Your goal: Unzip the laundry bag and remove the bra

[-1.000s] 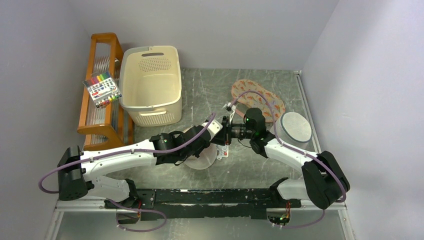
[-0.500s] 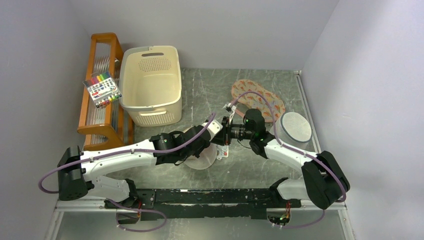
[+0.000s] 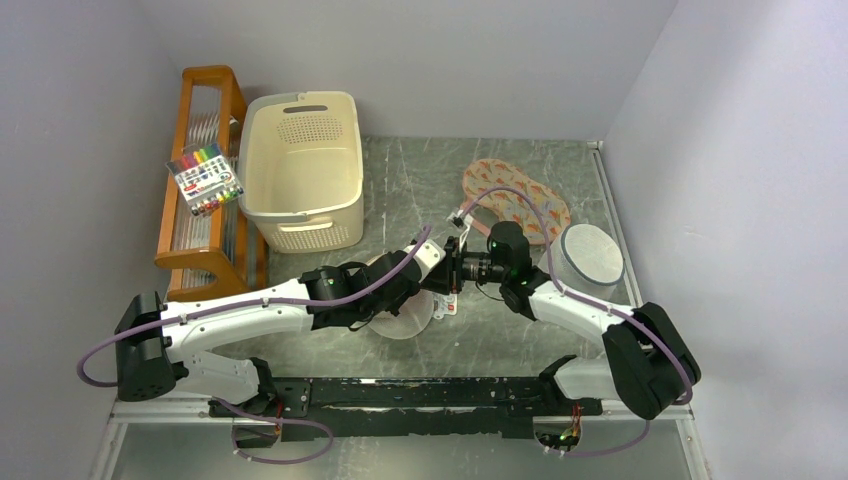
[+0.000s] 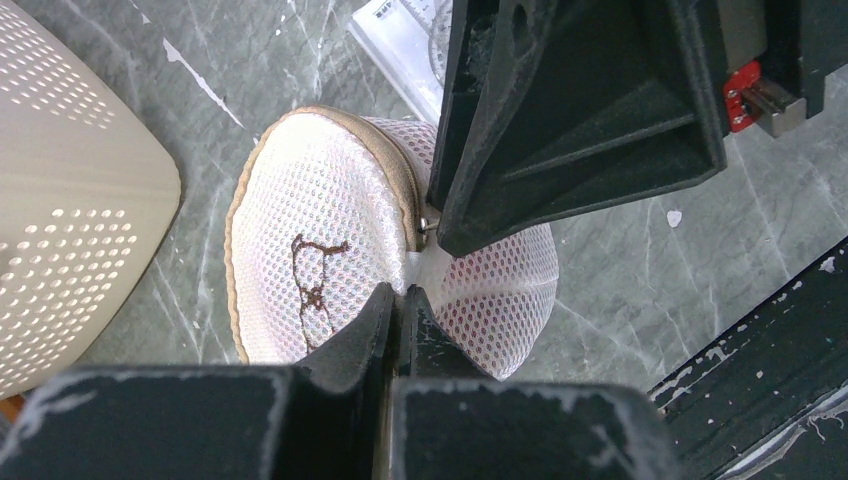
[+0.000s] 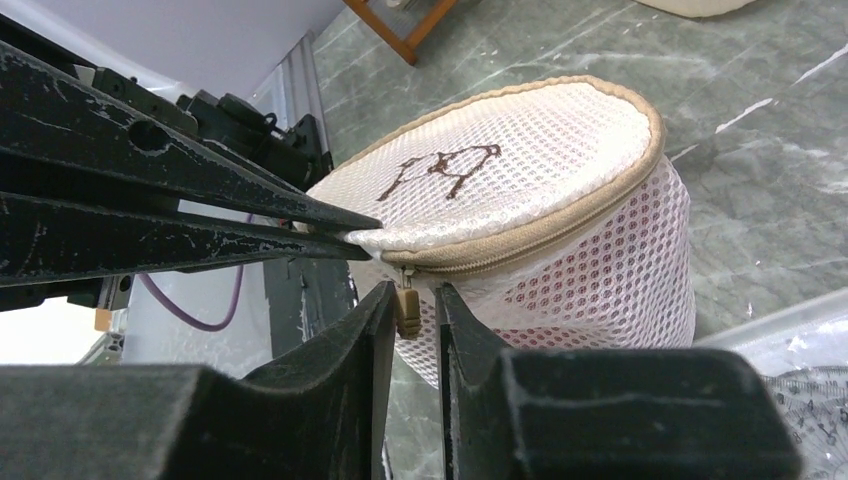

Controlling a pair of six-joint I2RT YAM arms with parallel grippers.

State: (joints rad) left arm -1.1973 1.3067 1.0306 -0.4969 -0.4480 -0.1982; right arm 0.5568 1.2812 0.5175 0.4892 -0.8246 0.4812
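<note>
The laundry bag [image 5: 520, 165], a round cream mesh bag with a beige zip rim and a dark squiggle on its flat face, sits under both wrists [image 3: 405, 320]. My left gripper [image 4: 405, 293] is shut, pinching the mesh at the bag's top edge beside the zip end; its fingers [image 5: 300, 225] show at the left of the right wrist view. My right gripper [image 5: 410, 292] stands narrowly open around the beige zip pull [image 5: 407, 312], which hangs between its fingers. The zip is closed. The bra is hidden; only a reddish tint shows through the side mesh.
A cream basket [image 3: 305, 170] and a wooden rack [image 3: 212, 80] holding a marker pack [image 3: 204, 180] stand at the back left. Patterned flat pieces [image 3: 520, 195] and a whiter drum-shaped mesh bag [image 3: 590, 255] lie at the right. A clear packet [image 4: 400, 30] lies beside the bag.
My right wrist has sunk slightly at the zip end. The left arm and the bag have stayed put.
</note>
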